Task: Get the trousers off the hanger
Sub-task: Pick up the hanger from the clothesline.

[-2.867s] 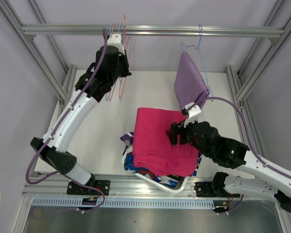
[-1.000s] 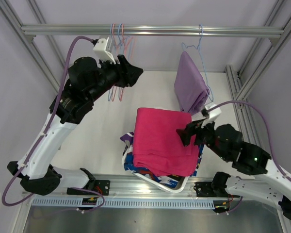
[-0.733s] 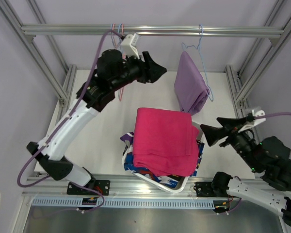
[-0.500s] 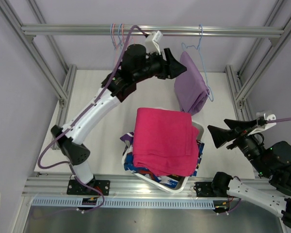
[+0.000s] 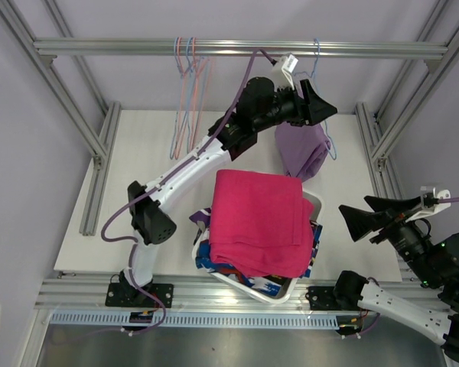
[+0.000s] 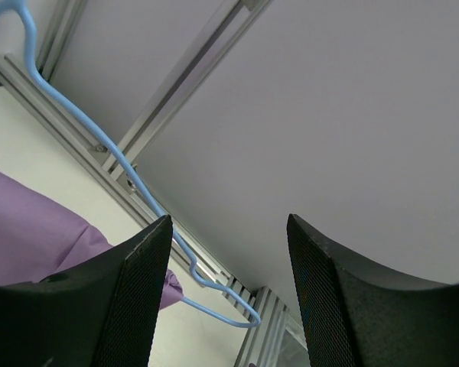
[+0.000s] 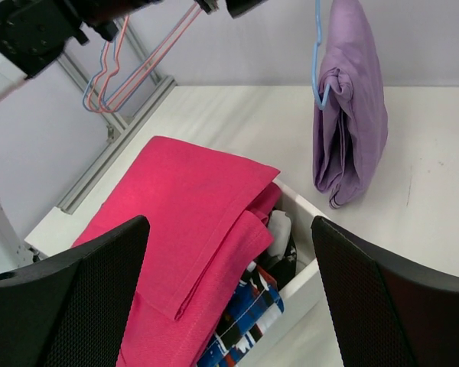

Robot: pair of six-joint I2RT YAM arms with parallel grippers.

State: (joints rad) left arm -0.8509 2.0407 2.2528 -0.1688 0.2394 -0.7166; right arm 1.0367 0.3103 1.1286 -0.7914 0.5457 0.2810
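The last garment on the rail, the lilac trousers (image 5: 302,149), hangs folded over the bar of a blue wire hanger (image 5: 316,57) above the far right part of the bench (image 5: 138,191). The bright pink trousers (image 5: 256,222) already lie on top of a full white basket (image 5: 291,287) at the middle of the near edge, with blue-white patterned trousers (image 7: 241,321) showing beneath them. The left tool (image 5: 329,107) is stretched up beside the hanger's hook, its fingers spread and holding nothing; in its wrist view the blue wire runs across the gap behind them. The right tool (image 5: 353,205) hovers near the right edge of the bench, spread wide and empty, facing the basket and the hanging cloth. The step in hand looks like steadying the hanger while the cloth is drawn off. It would go best with the left tool closing on the wire near the hook, not on the fabric. The right tool could then take the lower fold and pull it sideways off the bar, so the hanger does not swing or jump from the rail (image 5: 138,48). Several empty pink and blue hangers (image 5: 187,99) hang bunched a little left of the rail's middle. The bench top is plain white, framed by aluminium posts, with pale bare walls all round.
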